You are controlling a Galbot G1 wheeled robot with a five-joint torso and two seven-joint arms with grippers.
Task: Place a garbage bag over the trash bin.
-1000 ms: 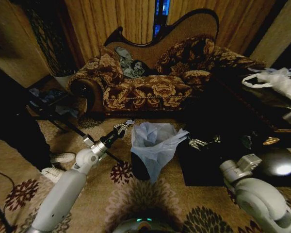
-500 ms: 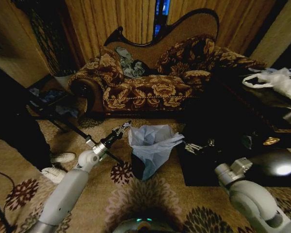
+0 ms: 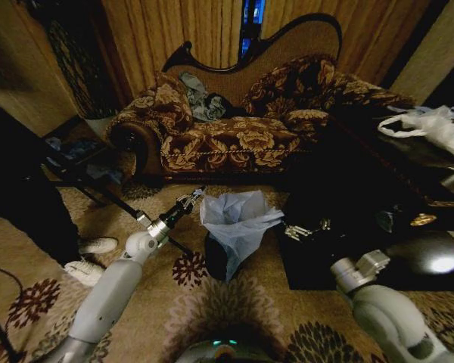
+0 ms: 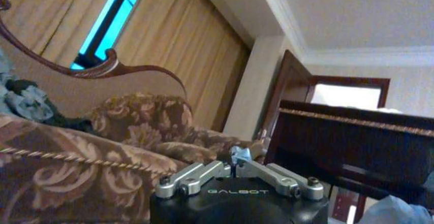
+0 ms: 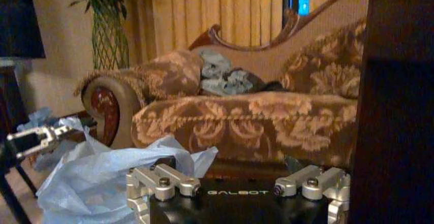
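Patterned carpet [image 3: 234, 302] fronts a floral sofa [image 3: 234, 136]. On it stands the trash bin [image 3: 214, 259], mostly hidden beneath the garbage bag [image 3: 234, 219], whose pale film drapes loosely over the rim. The left gripper [image 3: 191, 200], jaws together, sits just beside the bag's edge. The right gripper [image 3: 303, 229], jaws apart, hovers at the bag's other side, against a dark table [image 3: 348, 249].
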